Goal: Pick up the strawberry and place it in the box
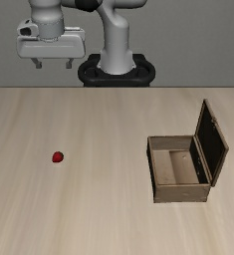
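strawberry [57, 157], small, red and rounded, lying on the pale wood-grain tabletop [99, 209] toward the exterior view's left, in open space with nothing touching it. brown wooden box [180, 192], rectangular, resting on the same tabletop toward the exterior view's right, well apart from the strawberry. its hinged lid [212, 139] stands raised along the right-hand side, tilted slightly outward, so that the interior is open to view from above. white two-finger gripper [51, 66] hanging above the far edge of the table, at the exterior view's upper left, well apart from both the strawberry and the box. its two short dark fingers [39, 66] point downward and stand spread wide, with nothing between them and nothing in their hold. white robot arm [114, 40] rising from a round black base [117, 72] at the middle of the table's far edge, before a plain grey wall [188, 40].
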Available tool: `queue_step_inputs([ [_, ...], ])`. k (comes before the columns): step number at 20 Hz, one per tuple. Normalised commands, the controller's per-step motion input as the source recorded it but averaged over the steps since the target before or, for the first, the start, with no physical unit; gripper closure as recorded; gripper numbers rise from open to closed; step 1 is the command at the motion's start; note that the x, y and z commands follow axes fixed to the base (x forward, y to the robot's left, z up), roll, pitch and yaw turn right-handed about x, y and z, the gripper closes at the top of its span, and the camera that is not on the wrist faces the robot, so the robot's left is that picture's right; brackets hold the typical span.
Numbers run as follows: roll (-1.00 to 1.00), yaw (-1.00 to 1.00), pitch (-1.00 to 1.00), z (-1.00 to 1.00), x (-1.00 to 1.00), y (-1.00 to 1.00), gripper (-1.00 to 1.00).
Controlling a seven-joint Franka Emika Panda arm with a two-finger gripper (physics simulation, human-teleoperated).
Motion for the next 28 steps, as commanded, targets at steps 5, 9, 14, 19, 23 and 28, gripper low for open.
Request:
queue_step_inputs([
  [5, 0.00, 0.00, 0.00, 0.00, 1.00, 0.00, -1.00],
  [9, 0.00, 0.00, 0.00, 0.00, 1.00, 0.00, -1.00],
  [14, 0.00, 0.00, 0.00, -0.20, 0.60, 0.20, -1.00],
  [19, 0.00, 0.00, 0.00, -1.00, 0.00, 0.00, -1.00],
  [23, 0.00, 0.00, 0.00, -1.00, 0.00, 0.00, -1.00],
  [28, 0.00, 0.00, 0.00, -1.00, 0.00, 0.00, -1.00],
])
